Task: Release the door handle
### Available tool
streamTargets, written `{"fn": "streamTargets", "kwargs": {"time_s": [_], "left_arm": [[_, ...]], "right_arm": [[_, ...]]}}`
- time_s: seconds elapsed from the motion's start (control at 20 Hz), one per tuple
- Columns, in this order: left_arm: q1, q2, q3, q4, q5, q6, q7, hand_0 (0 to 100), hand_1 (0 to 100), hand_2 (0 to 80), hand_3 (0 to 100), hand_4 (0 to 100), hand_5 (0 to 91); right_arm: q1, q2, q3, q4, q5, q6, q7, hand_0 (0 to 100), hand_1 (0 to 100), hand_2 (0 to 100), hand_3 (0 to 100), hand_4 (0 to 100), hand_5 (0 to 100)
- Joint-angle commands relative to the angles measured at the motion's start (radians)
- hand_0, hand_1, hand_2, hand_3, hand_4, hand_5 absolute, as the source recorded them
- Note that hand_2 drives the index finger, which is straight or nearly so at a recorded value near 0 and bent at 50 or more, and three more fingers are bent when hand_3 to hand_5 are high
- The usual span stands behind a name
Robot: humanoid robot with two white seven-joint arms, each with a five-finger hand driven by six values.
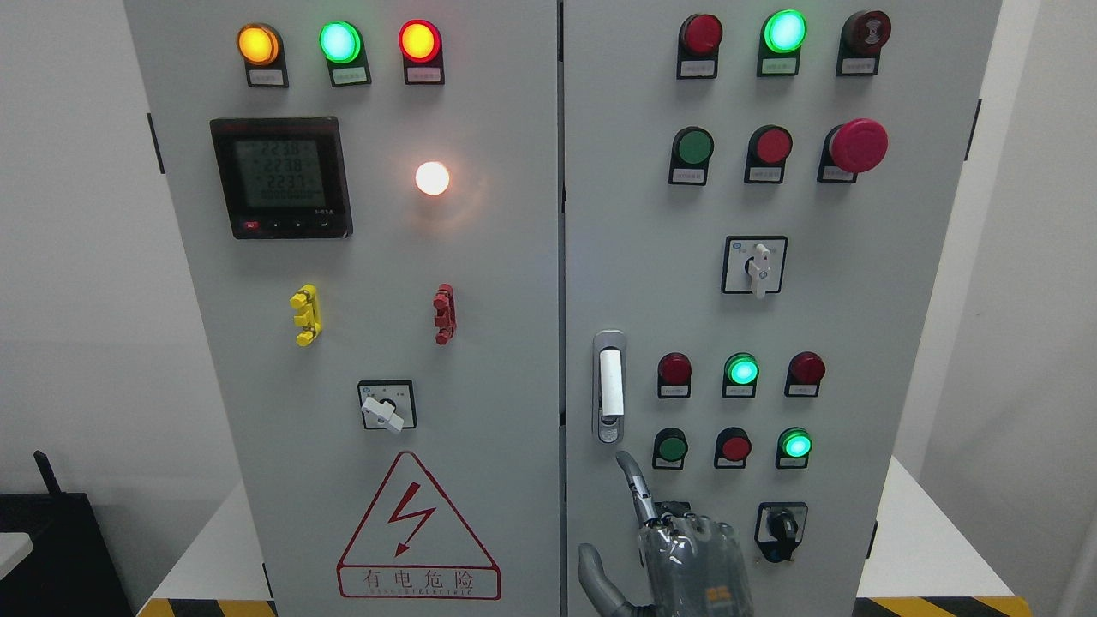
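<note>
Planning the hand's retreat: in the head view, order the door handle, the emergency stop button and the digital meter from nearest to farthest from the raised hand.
From the right hand:
1. Door handle, just above the pointing fingertip.
2. Emergency stop button, upper right door.
3. Digital meter, upper left door.

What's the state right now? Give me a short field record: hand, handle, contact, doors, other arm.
hand: one hand at bottom centre, index finger extended upward, other fingers curled; it belongs to the right arm
handle: handle flush on right door, near its left edge
contact: none; fingertip sits just below the handle, with a gap
doors: both look closed, left door and right door meeting at the centre seam
other arm: not visible
</note>
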Motion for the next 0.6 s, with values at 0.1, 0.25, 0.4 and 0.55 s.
{"fn": "streamTargets", "kwargs": {"time_s": [0.1, 0.25, 0.4, 0.55], "left_arm": [[0.000, 0.000, 0.011, 0.017, 0.000, 0.001, -0.001, 12, 39, 0.0, 0, 0, 0.0], [0.000, 0.000, 0.011, 0.017, 0.000, 0.001, -0.001, 12, 39, 0.0, 0, 0, 0.0], [0.000, 0.000, 0.011, 0.017, 0.000, 0.001, -0.001, 12, 39, 0.0, 0, 0, 0.0], [0.000, 0.000, 0.011, 0.017, 0.000, 0.001, -0.001, 12, 39, 0.0, 0, 0, 0.0]], "right_arm": [[0.026, 0.002, -0.009, -0.060, -0.001, -0.002, 0.002, 51, 17, 55, 81, 69, 67], [0.011, -0.003, -0.025, -0.057, -0.001, -0.002, 0.001, 51, 8, 59, 83, 68, 67], [-0.022, -0.009, -0.034, -0.054, 0.000, 0.000, 0.001, 47, 0, 68, 90, 75, 75], [-0.048, -0.009, -0.029, -0.057, 0.011, 0.006, 0.002, 46, 0, 75, 98, 78, 80]]}}
